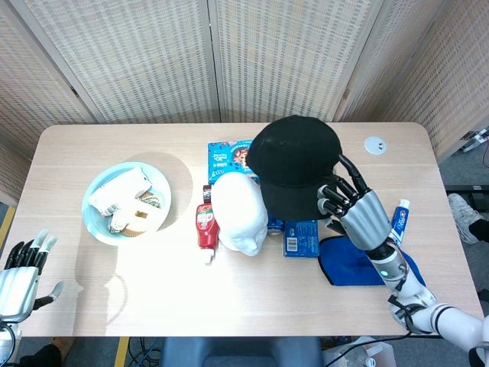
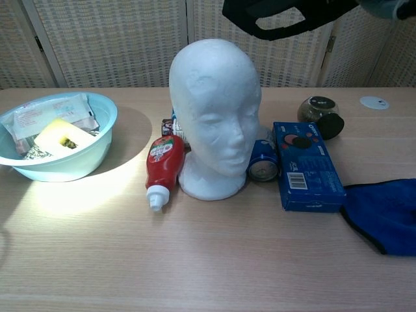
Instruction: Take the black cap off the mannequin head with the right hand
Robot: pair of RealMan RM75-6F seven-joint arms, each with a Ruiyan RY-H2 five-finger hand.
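Note:
My right hand [image 1: 357,214] holds the black cap [image 1: 294,164] by its brim, lifted clear and to the right of the white mannequin head [image 1: 239,212]. In the chest view the cap [image 2: 286,12] hangs at the top edge, above and right of the bare mannequin head [image 2: 214,117], which stands upright on the table. My left hand [image 1: 21,267] rests open off the table's front left corner, holding nothing.
A red ketchup bottle [image 2: 162,166] lies left of the head. A blue can [image 2: 263,162], a blue cookie box [image 2: 305,166] and a blue cloth [image 2: 383,211] lie to its right. A light blue bowl [image 2: 88,156] with packets sits left; a dark jar [image 2: 320,116] and toothpaste tube [image 1: 397,222] lie right.

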